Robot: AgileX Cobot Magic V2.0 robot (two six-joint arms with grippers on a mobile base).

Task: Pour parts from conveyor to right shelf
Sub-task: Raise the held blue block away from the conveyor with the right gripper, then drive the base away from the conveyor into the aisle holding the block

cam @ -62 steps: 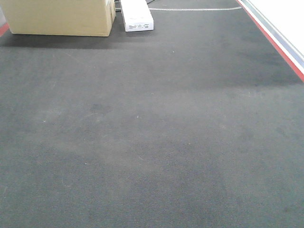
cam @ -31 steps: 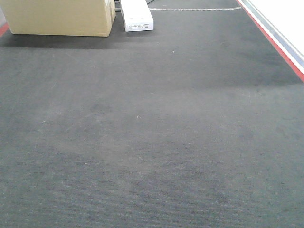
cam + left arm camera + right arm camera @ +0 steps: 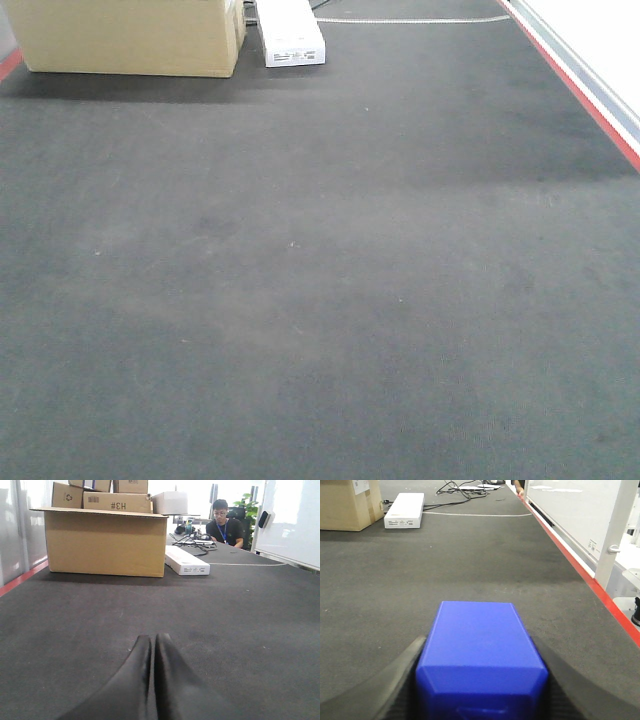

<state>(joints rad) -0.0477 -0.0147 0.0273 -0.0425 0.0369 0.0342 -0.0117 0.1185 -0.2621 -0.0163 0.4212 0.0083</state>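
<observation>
Your right hand (image 3: 478, 642) gripped a blue part (image 3: 479, 680), your left hand (image 3: 151, 645) was clenched empty; the cardboard box (image 3: 130, 40) at eleven o'clock had barely moved in frame (the arms holding still, I judge).

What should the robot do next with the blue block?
Probably carry the blue block to the shelf: the right gripper is shut on it, well above the conveyor, and no shelf shows in any view, so it needs carrying away.

Cardboard box (image 3: 130, 38), white box (image 3: 291, 35), conveyor (image 3: 320, 300) specks, all slightly right (barely)
</observation>
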